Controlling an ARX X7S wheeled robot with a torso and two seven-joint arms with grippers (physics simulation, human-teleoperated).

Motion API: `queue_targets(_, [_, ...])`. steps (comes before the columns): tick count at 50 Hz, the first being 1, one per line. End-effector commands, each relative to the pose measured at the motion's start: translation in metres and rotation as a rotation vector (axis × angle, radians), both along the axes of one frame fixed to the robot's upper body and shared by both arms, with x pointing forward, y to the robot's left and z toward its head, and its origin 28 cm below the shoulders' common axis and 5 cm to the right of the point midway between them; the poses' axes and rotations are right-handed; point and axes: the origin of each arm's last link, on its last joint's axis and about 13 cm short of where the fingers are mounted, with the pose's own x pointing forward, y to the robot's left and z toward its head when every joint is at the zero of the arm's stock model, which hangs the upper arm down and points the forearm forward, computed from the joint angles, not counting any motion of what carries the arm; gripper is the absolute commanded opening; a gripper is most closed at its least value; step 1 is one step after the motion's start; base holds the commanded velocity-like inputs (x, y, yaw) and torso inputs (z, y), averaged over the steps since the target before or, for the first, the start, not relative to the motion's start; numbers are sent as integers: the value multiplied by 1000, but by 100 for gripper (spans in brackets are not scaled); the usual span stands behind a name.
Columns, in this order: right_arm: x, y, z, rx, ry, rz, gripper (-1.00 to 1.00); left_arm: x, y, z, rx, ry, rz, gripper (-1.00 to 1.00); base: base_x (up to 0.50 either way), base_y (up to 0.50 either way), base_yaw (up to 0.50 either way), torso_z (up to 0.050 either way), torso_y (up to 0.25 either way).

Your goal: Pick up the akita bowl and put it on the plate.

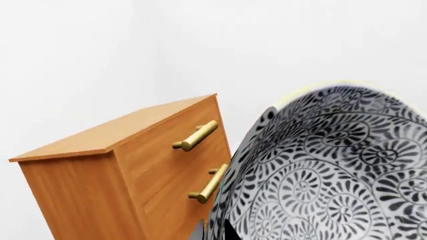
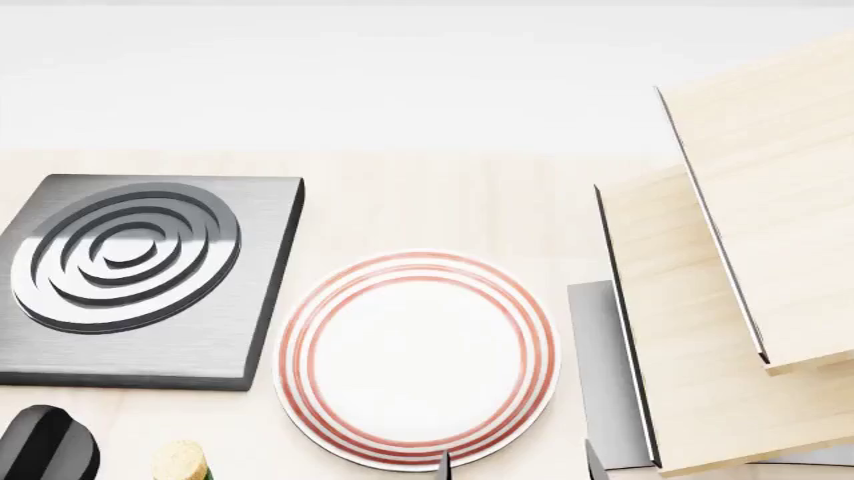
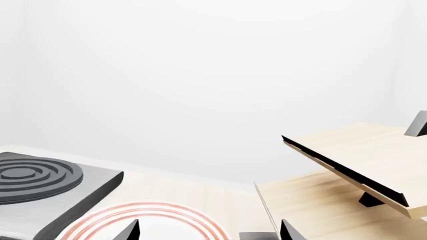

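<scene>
The bowl (image 1: pixel 333 170) is seen tilted, close to the left wrist camera; whether the left gripper pinches it cannot be told. The right gripper (image 3: pixel 208 231) is spread above the plate (image 2: pixel 415 358).

no readable text, no labels, no brands, no numbers, no signs anywhere

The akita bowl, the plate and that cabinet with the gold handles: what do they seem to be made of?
The akita bowl looks like glazed ceramic: smooth white surface densely printed with dark floral swirls. The plate also looks like ceramic, flat white with painted red rings. The cabinet appears to be wood or wood veneer, showing warm brown grain, and its handles look like brushed brass, though this is a render.
</scene>
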Motion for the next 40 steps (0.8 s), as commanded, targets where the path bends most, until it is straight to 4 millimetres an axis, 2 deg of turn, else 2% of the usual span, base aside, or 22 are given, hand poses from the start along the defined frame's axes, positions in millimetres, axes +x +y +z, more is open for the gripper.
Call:
queue_targets(1, [0, 1, -2, -1, 3, 1, 100, -1, -4, 22, 23, -96, 6, -100, 0, 0, 0, 0, 0])
queue_targets(17, [1, 1, -3, -3, 9, 1, 100, 9, -7, 35, 58, -146, 35, -100, 0, 0, 0, 0, 0])
queue_targets(32, [2, 1, -4, -2, 10, 1, 100, 26, -8, 60, 57, -219, 50, -100, 0, 0, 0, 0, 0])
queue_targets(40, [3, 1, -4, 0, 14, 1, 100, 36, -2, 65, 54, -256, 76, -100, 0, 0, 0, 0, 0])
